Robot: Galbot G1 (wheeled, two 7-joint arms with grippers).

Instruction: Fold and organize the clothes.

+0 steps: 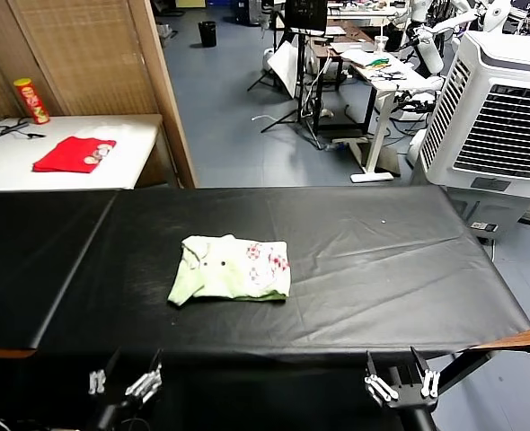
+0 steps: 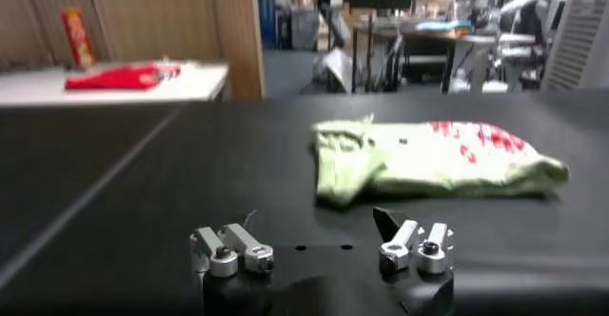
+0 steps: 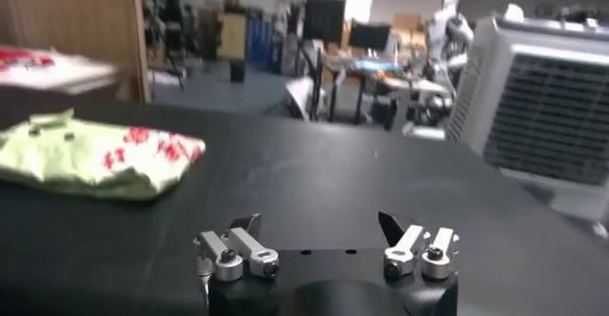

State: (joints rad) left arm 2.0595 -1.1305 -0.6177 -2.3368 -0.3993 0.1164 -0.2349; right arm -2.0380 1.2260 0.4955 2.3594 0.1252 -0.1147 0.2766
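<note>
The head camera looked forward and down over the black tabletop (image 1: 382, 269). Each wrist camera sat low at the near edge, just behind its own gripper, facing across the surface. All three views shared the folded shirt (image 1: 231, 268) (image 2: 428, 159) (image 3: 95, 154).

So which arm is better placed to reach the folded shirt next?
The left, by a small margin: the shirt lies left of the table's middle, nearer the left pincer than the right pincer. Both are open and empty at the near edge.
</note>
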